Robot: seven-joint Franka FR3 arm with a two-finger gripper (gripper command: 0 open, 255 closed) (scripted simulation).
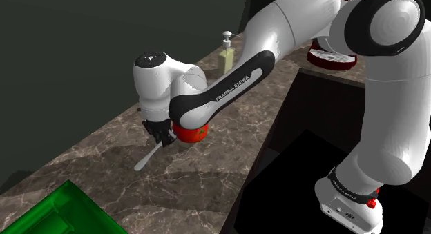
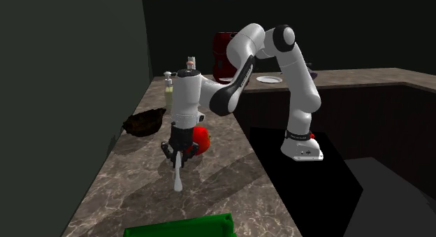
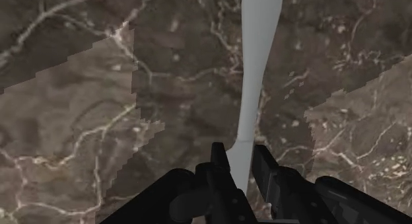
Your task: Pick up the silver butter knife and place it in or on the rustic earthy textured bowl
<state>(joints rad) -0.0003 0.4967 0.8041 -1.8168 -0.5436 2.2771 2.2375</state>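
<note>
Shoulder view: one green bin (image 1: 74, 206) sits at the near end of the marble counter (image 1: 97, 143); I cannot tell what is inside it. One pump bottle (image 1: 226, 58) with yellowish liquid stands at the far end by the wall. The gripper (image 1: 160, 134) points down at the counter, just beside one red fruit (image 1: 192, 134). One pale knife (image 1: 147, 159) slants from the fingers down toward the counter; whether its far tip touches the surface is unclear.

Second exterior view: one dark brown bowl (image 2: 143, 122) rests on the counter (image 2: 230, 180) near the wall, well apart from the knife (image 2: 179, 175); its contents cannot be made out. The gripper (image 2: 178, 153) hangs between the bowl and the fruit (image 2: 202, 139), with the knife reaching down below it. The pump bottle (image 2: 168, 93) stands behind the bowl, and the bin (image 2: 185, 227) lies at the bottom edge. One red machine (image 2: 223, 52) stands at the far corner.

Wrist view: the gripper (image 3: 241, 158) is nearly closed, its two fingers (image 3: 221, 168) clasping the knife (image 3: 256, 71) by its narrow end. The handle widens away from them over the counter (image 3: 79, 90).
</note>
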